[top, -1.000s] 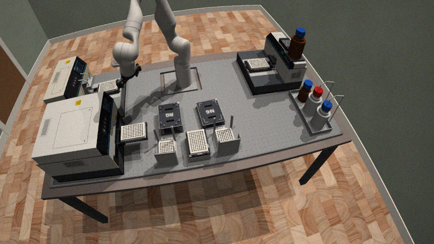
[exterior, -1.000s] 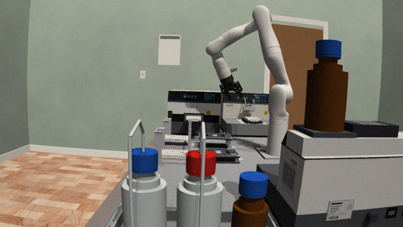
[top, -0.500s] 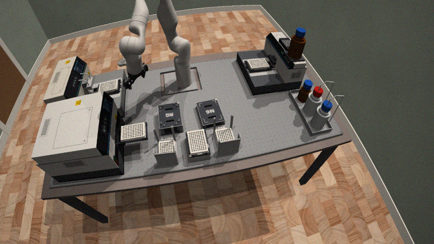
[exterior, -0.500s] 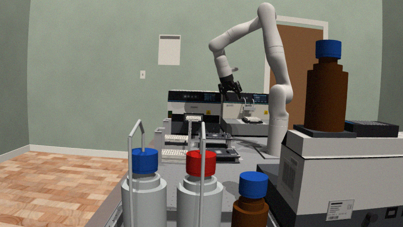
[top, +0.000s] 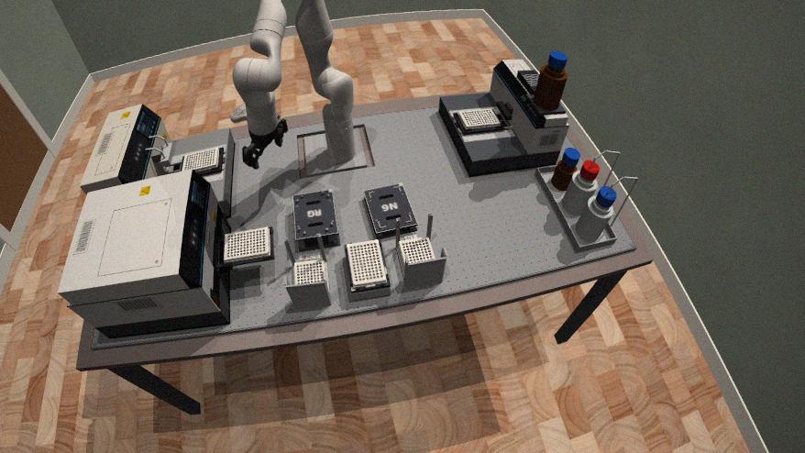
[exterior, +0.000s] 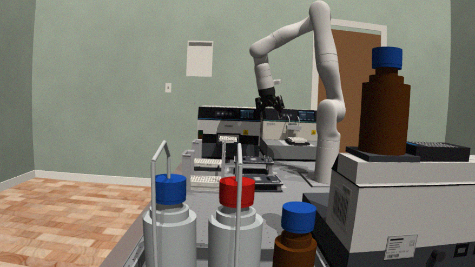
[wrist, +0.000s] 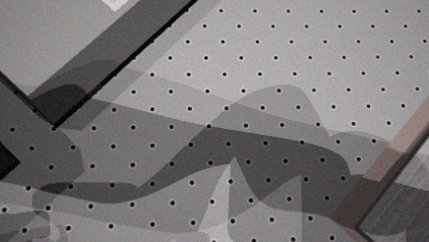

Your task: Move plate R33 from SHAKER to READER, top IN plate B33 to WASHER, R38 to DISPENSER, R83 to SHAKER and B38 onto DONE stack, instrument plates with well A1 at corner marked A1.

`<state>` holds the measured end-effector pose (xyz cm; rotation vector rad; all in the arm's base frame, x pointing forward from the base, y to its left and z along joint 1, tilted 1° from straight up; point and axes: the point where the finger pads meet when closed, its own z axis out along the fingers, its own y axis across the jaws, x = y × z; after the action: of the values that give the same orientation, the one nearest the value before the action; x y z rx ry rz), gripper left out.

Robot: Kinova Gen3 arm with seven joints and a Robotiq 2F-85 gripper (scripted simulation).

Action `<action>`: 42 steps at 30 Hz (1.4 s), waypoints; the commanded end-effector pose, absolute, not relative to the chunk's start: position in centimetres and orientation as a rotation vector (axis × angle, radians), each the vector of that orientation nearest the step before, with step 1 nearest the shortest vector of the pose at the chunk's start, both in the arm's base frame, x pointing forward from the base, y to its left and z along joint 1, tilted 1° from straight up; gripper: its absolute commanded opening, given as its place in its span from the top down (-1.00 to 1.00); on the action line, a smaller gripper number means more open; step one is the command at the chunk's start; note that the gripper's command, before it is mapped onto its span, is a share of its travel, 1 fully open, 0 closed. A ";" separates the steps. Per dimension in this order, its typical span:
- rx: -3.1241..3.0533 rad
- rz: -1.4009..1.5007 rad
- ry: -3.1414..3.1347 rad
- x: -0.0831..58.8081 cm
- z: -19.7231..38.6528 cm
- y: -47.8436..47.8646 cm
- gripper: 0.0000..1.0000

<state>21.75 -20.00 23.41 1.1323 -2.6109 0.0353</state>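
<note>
My gripper hangs open and empty above the deck at the back left, just right of the small back-left instrument; it also shows in the exterior view. A white well plate sits on that instrument's nest. Another plate lies on the tray of the large front-left instrument. A third plate sits on a station between two stack racks, each with a plate inside: the left rack and the right rack. A further plate sits on the back-right instrument. The plate labels are too small to read. The wrist view shows mostly the perforated deck.
The regrip nest RG and the nest N6 stand empty mid-deck. The arm's base is right of the gripper. A bottle tray stands at the right edge. A brown bottle tops the back-right instrument.
</note>
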 end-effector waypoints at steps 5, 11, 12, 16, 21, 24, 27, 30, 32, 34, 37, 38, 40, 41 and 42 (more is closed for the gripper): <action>1.206 0.028 -2.656 22.6 23.3 -17.6 -1.00; 1.253 0.021 -2.684 23.2 23.2 -16.0 -1.00; 1.253 0.021 -2.684 23.2 23.2 -16.0 -1.00; 1.291 0.016 -2.706 23.7 23.1 -14.8 -1.00; 1.339 0.009 -2.733 24.3 22.9 -13.2 -1.00; 1.369 0.005 -2.748 24.7 22.8 -12.3 -1.00; 1.419 -0.004 -2.783 25.0 22.8 -11.5 -1.00; 1.428 -0.006 -2.792 25.1 22.7 -11.3 -1.00; 1.435 -0.006 -2.789 25.5 22.7 -10.4 -1.00; 1.423 -0.006 -2.795 25.7 22.6 -9.8 -1.00; 1.426 -0.006 -2.787 26.0 22.4 -9.0 -1.00; 1.426 -0.006 -2.785 26.1 22.4 -8.7 -1.00; 1.429 -0.001 -2.783 26.4 22.4 -8.2 -1.00; 1.429 -0.001 -2.784 26.6 22.3 -7.9 -1.00; 1.429 -0.001 -2.784 26.7 22.3 -7.6 -1.00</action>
<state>26.31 -8.49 22.53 1.4137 -2.7953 -0.0071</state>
